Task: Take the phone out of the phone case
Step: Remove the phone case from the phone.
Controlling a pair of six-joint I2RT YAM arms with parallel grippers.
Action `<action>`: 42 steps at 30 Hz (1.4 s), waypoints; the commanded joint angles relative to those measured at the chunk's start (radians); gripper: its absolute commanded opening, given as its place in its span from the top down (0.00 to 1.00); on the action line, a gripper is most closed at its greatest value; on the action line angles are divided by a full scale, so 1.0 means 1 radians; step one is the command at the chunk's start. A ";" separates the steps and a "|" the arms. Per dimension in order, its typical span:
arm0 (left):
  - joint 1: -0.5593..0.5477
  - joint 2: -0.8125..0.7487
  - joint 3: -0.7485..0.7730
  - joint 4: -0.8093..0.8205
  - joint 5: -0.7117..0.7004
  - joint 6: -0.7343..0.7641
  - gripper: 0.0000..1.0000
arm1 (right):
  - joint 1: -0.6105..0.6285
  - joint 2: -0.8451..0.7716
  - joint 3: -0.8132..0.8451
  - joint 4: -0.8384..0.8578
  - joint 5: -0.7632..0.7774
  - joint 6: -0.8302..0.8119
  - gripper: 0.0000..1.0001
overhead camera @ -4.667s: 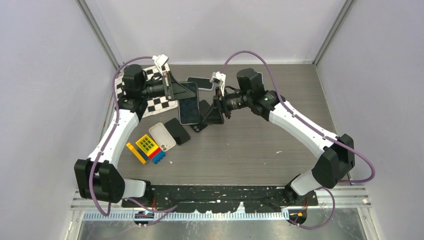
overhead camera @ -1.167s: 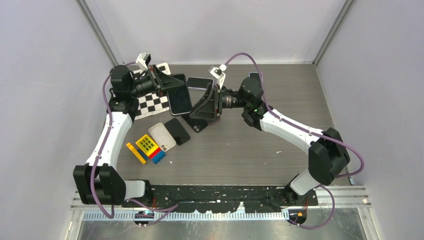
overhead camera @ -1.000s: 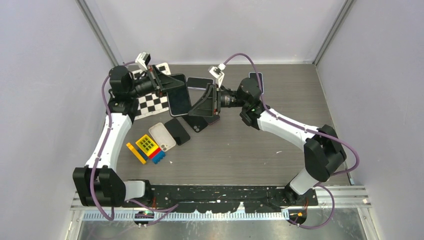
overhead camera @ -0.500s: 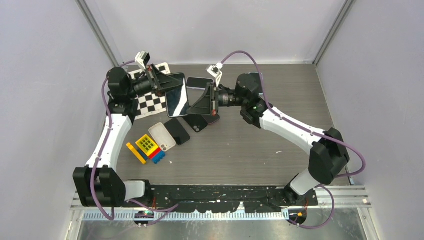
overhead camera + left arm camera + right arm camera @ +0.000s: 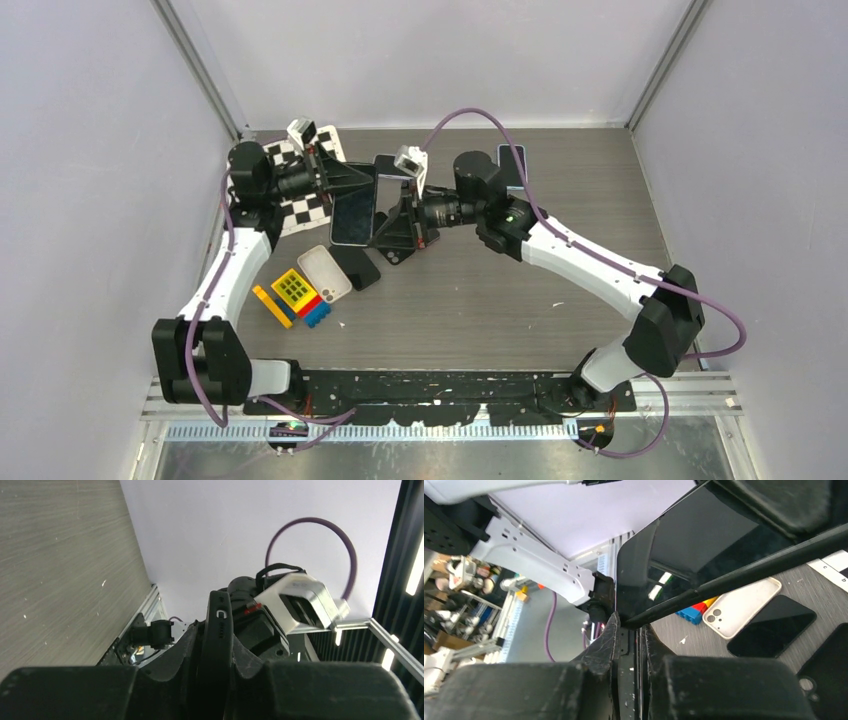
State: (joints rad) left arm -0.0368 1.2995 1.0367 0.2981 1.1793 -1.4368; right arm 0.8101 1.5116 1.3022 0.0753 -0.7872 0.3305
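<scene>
The phone hangs above the table at the back left, screen up, in a black phone case. My left gripper is shut on its far end; the left wrist view shows the case's black side clamped between the fingers of that gripper. My right gripper meets the phone's right near corner. In the right wrist view the dark screen fills the top, a thin black case rim runs down to the gripper, and the jaws are pinched on that rim.
Below the phone lie a white case, a black phone, a black case and coloured bricks. A checkerboard sheet lies at the back left. More phones rest at the back.
The right gripper has closed from open onto the phone's corner. Both grippers and the phone have shifted slightly to the left.
</scene>
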 commanded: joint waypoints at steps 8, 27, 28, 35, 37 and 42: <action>-0.074 0.020 -0.065 -0.089 -0.157 -0.258 1.00 | 0.137 -0.016 0.024 -0.149 0.201 -0.413 0.99; -0.017 0.106 -0.161 0.242 -0.336 -0.468 1.00 | 0.065 -0.117 -0.096 0.072 0.445 -0.021 0.26; -0.016 0.112 -0.176 0.272 -0.349 -0.495 1.00 | 0.051 -0.116 -0.097 0.086 0.464 0.008 0.25; -0.021 0.093 -0.237 0.361 -0.498 -0.603 1.00 | -0.056 -0.052 -0.113 0.287 0.460 0.444 0.26; -0.029 0.085 -0.238 0.358 -0.532 -0.610 1.00 | -0.073 -0.014 -0.108 0.367 0.409 0.538 0.29; -0.040 0.078 -0.232 0.351 -0.580 -0.627 1.00 | -0.075 0.039 -0.080 0.380 0.406 0.580 0.34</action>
State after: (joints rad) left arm -0.0650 1.4288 0.7849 0.5411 0.6628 -2.0132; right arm 0.7250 1.5257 1.1908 0.3595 -0.3557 0.7895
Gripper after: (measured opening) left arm 0.174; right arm 0.674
